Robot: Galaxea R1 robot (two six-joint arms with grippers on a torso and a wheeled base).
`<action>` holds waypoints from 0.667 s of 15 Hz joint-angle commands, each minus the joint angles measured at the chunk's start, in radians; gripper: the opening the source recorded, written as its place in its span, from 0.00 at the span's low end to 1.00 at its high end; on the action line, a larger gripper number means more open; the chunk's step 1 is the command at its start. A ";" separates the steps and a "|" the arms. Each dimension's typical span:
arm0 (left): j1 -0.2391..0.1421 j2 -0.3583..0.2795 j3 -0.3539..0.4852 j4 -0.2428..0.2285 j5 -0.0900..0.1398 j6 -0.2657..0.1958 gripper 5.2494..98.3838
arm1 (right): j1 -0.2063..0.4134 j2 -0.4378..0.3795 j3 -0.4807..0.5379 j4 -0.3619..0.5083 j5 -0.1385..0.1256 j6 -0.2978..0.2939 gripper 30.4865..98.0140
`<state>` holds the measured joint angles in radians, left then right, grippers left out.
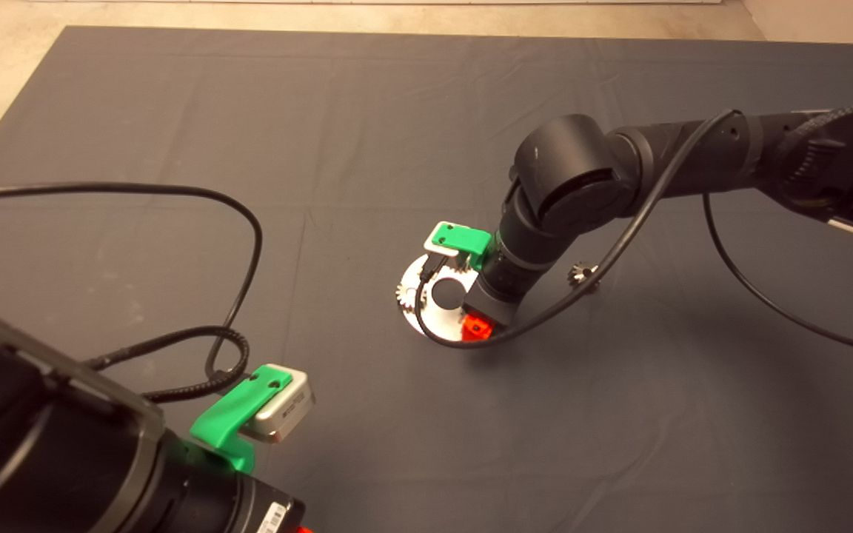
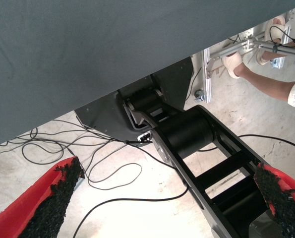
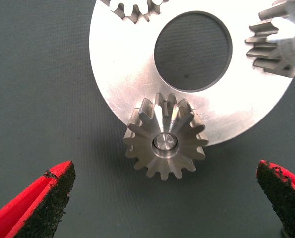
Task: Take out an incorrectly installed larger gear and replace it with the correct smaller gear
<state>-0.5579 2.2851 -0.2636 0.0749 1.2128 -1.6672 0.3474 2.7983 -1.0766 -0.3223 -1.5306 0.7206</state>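
A round silvery plate (image 3: 122, 74) with a centre hole lies mid-mat and carries three steel gears. One gear (image 3: 166, 141) sits on a pin at the plate's rim, centred between the fingers of my right gripper (image 3: 164, 171), which is open and hovers above it without touching. Two other gears (image 3: 281, 42) (image 3: 135, 7) show only in part. I cannot tell which one is the larger gear. In the head view my right gripper (image 1: 474, 322) covers the plate's (image 1: 415, 314) near right side. A small loose gear (image 1: 582, 274), seemingly the smaller gear, lies on the mat to the right.
My left gripper (image 2: 169, 168) is open and parked at the mat's near left corner; its view shows the floor, cables, the robot's base and a person's feet (image 2: 236, 62). A black cable (image 1: 249, 222) loops over the mat's left half.
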 commanded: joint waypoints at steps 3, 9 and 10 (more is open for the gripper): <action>-0.011 0.003 0.012 -0.007 0.005 -0.006 0.92 | -0.034 0.005 -0.005 -0.104 -0.127 -0.027 0.98; -0.011 0.004 0.014 -0.007 0.004 -0.006 0.92 | -0.071 0.018 -0.051 -0.149 -0.127 -0.026 0.98; -0.011 0.004 0.014 -0.007 0.004 -0.006 0.92 | -0.071 0.030 -0.065 -0.152 -0.127 -0.027 0.98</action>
<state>-0.5579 2.2881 -0.2636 0.0730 1.2147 -1.6674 0.2805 2.8021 -1.1015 -0.4113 -1.5302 0.7019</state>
